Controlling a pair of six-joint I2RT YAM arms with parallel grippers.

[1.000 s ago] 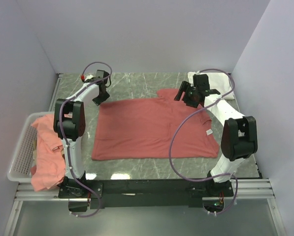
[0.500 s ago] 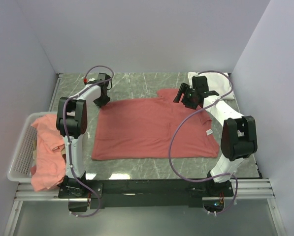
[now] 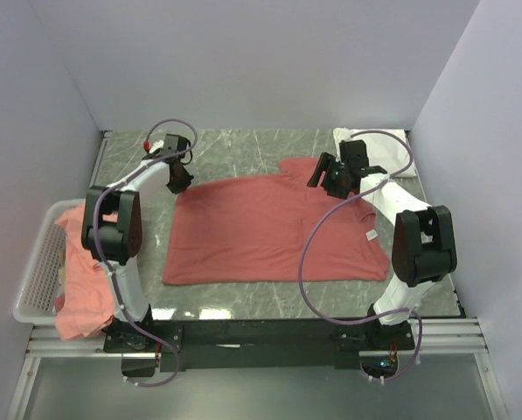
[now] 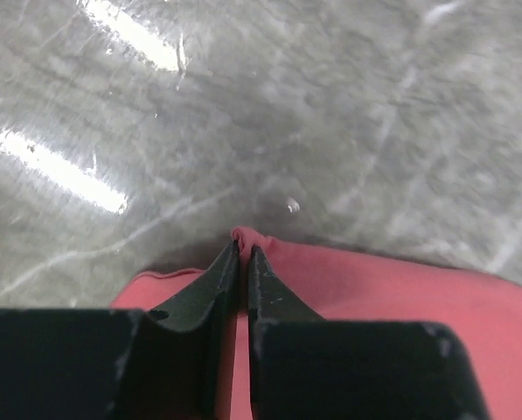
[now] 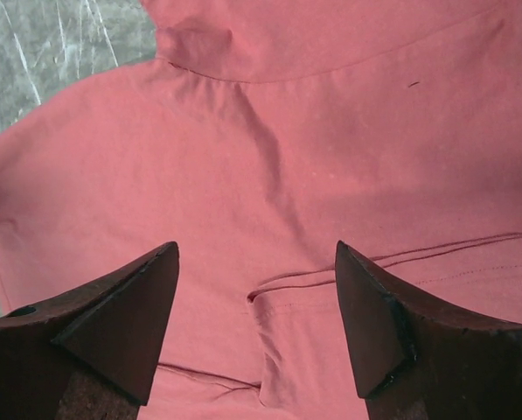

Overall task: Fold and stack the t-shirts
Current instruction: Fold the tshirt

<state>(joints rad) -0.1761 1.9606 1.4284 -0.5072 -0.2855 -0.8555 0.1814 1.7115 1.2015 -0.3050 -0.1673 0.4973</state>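
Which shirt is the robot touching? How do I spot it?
Start at the grey marble table. The red t-shirt lies spread flat in its middle. Unlike it, the other reddish shirts sit heaped in the white basket at the left edge.
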